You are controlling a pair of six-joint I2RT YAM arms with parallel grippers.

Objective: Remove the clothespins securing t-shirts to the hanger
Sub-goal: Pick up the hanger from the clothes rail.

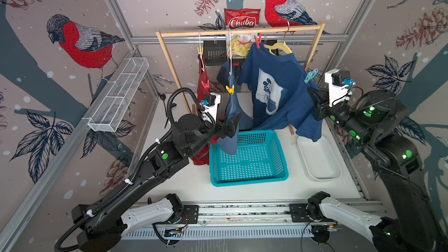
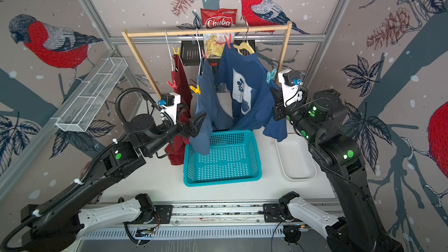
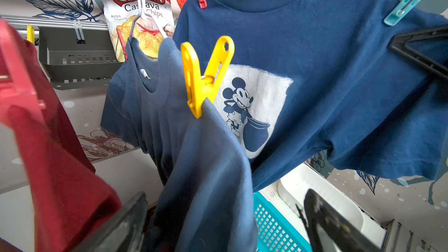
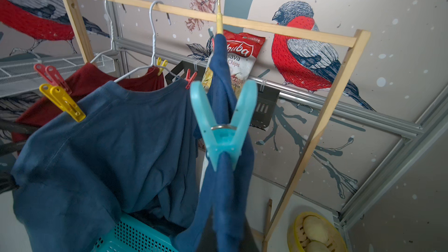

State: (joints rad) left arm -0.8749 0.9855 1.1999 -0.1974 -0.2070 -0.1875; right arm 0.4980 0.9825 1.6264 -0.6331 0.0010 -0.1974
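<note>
Bird-wallpaper cell. Wooden rail (image 1: 240, 31) holds red shirt (image 1: 203, 88), blue shirt (image 1: 231, 110) and navy shirt (image 1: 278, 69), pins (image 1: 258, 41) clipped on each. Left gripper (image 1: 229, 125) jaws spread around blue shirt, below yellow pin (image 1: 229, 89). Right gripper (image 1: 315, 101) jaws pressed together, pinching navy shirt's sleeve under light-blue pin (image 1: 311, 75).

Between left pincer (image 3: 225, 193) jaws hangs the blue t-shirt (image 3: 206, 166), with the dark red t-shirt (image 3: 63, 178) crowding one side. Below, teal basket (image 1: 249, 181) blocks; tabletop (image 1: 191, 186) before it is open.

Robot laboratory cell: aluminium-profile frame (image 1: 114, 13), bird-print wall panels (image 1: 36, 69), two arms (image 1: 145, 173) mounted on a rail (image 1: 242, 212) at a white bench (image 1: 184, 185).
</note>
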